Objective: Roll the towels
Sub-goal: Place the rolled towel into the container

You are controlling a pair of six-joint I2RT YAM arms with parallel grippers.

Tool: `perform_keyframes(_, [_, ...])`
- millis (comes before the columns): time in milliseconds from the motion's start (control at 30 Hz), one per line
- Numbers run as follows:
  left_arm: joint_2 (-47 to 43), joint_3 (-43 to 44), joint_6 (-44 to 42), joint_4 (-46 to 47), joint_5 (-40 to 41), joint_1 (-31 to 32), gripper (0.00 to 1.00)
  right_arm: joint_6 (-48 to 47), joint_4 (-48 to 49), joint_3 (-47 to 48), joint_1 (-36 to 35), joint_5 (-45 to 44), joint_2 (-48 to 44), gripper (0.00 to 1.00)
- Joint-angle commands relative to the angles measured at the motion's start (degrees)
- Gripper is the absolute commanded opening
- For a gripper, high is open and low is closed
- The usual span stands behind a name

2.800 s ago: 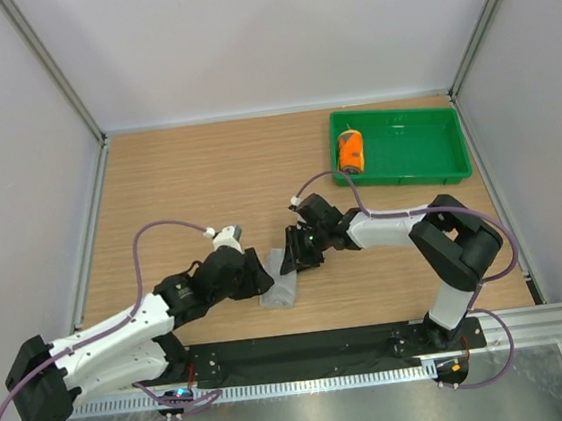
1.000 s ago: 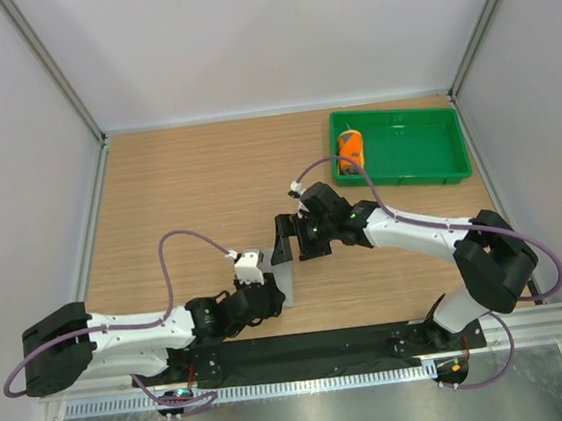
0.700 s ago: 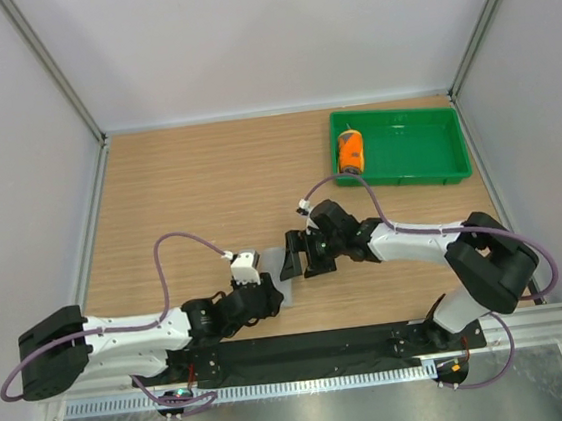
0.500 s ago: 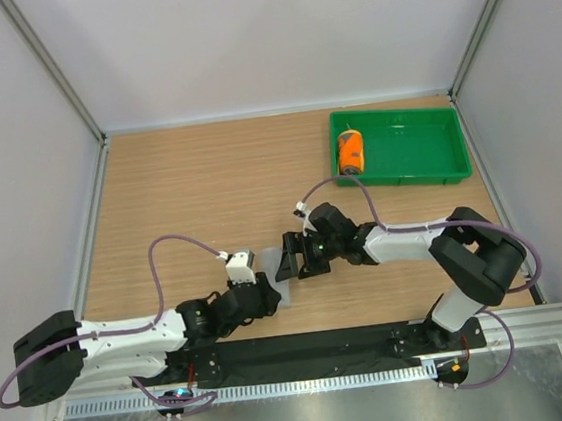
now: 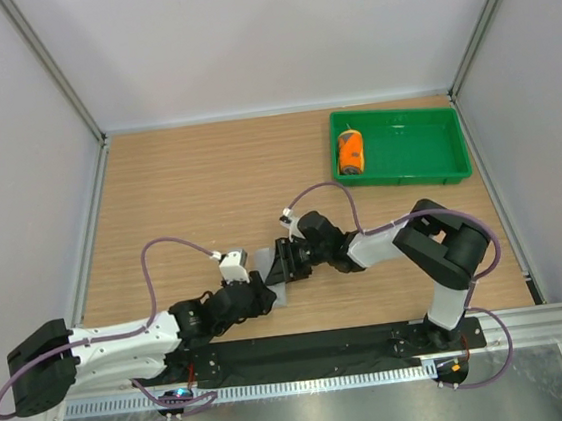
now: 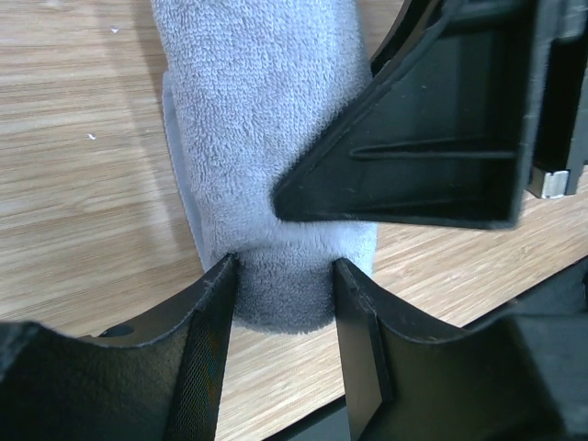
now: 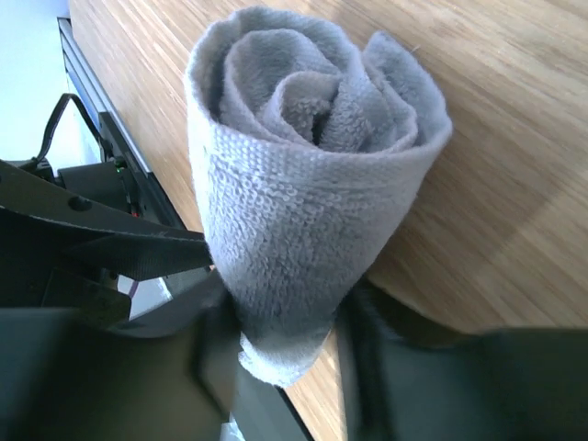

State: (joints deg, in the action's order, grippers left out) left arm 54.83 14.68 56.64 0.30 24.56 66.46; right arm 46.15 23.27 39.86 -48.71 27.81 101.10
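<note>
The light grey towel point(image 5: 277, 288) is a tight roll near the table's front edge, between the two grippers. My left gripper point(image 5: 259, 296) holds its near end; in the left wrist view the fingers point(image 6: 213, 322) press both sides of the roll point(image 6: 266, 138). My right gripper point(image 5: 281, 263) is shut on the far end; in the right wrist view the roll's spiral end point(image 7: 303, 119) sticks out past my right gripper point(image 7: 285, 299). The orange towel point(image 5: 351, 151) lies rolled in the green tray.
The green tray point(image 5: 410, 147) stands at the back right of the wooden table. The black base rail point(image 5: 316, 348) runs close in front of the grey towel. White walls enclose the table on three sides.
My right gripper has come left onto the far end of the grey towel. My left gripper has shifted slightly at the near end. The orange towel has not moved.
</note>
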Motion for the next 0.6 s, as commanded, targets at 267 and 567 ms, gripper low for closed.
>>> perform_keyframes(267, [-1.5,5.6,-4.4,-11.8,-2.4,-0.9,0.55,-1.8,-1.9,5.0,-0.4,-1.3,-0.9,0.12])
perform_keyframes(567, [-9.1,17.7,-12.5,-26.4,-0.7,-0.9,0.61,-12.0,-27.1,18.7,7.2,-4.2,-11.2,0.06])
